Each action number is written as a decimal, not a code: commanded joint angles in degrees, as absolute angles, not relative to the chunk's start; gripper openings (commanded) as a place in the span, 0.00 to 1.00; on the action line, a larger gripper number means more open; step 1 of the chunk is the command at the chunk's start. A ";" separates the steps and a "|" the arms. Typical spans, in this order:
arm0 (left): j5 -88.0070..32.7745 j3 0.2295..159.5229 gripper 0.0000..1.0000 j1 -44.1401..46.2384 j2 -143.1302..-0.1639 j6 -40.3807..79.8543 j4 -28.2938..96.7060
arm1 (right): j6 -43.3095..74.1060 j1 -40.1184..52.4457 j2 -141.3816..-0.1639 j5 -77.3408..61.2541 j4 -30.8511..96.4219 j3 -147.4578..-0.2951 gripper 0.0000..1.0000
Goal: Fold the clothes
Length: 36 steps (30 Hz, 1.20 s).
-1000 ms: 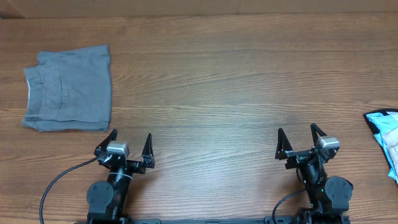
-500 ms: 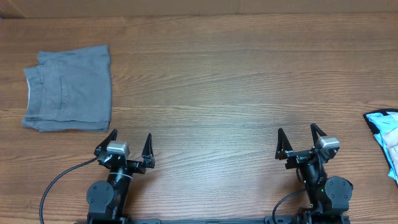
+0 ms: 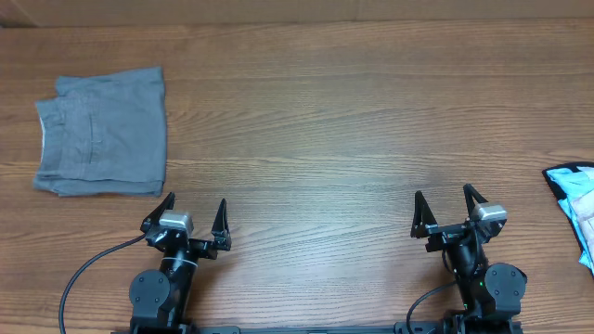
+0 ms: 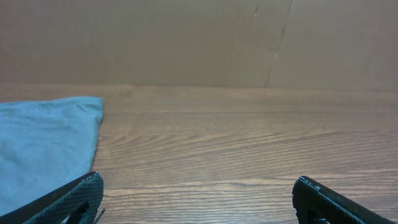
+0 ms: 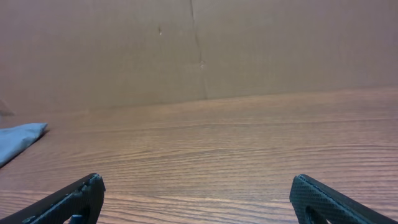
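A pale bundle [image 3: 574,209] of light blue and white cloth lies at the far right edge of the surface [image 3: 325,121]. The overhead frame cuts it off, so only a slice with a dark rim shows. Its shape, waistband and buttons cannot be made out, and I cannot tell for sure that it is the clothes to fold. Neither wrist view shows it.

The folded grey shorts [image 3: 102,130] lie whole at the far left, near the back edge. In the left wrist view only their right part [image 4: 43,143] shows, and it looks bluish there. In the right wrist view just one corner [image 5: 18,140] shows at the left margin.

The left gripper [image 3: 195,206] hovers well above the surface at the front left with its fingers [image 3: 170,199] spread wide and holding nothing. The right gripper [image 3: 444,199] sits at the front right, also with fingers [image 3: 469,195] spread and holding nothing. In each wrist view only the dark fingertips [image 4: 68,199] [image 5: 329,199] enter the bottom corners, and the rest of each gripper is out of frame.

Bare wood runs between the grey shorts and the pale bundle, and both lie well apart from the grippers. A brown cardboard wall [image 4: 186,37] closes the back edge of the surface. A black cable [image 3: 88,269] curves off by the left arm's base.
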State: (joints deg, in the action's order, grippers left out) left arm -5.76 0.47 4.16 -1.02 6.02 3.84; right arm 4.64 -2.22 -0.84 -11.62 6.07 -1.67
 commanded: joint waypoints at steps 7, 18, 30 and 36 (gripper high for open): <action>-5.39 0.27 1.00 4.69 -0.67 6.44 3.86 | 4.67 -2.33 -0.36 -11.62 5.82 -1.45 1.00; -6.46 0.27 1.00 4.69 -0.67 9.45 3.84 | 4.69 -2.31 -0.36 -11.66 5.85 -1.45 1.00; -14.63 7.81 1.00 4.69 -0.75 8.80 6.85 | 6.26 -2.33 -0.40 -27.09 -2.61 -4.23 1.00; -13.10 20.73 1.00 4.67 -6.55 3.38 18.04 | 7.94 -2.33 -5.37 -27.11 0.30 -13.37 1.00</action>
State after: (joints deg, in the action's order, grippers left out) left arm -12.91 14.76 4.16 -3.38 6.39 15.90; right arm 6.61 -2.22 -2.83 -25.54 -0.34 -7.84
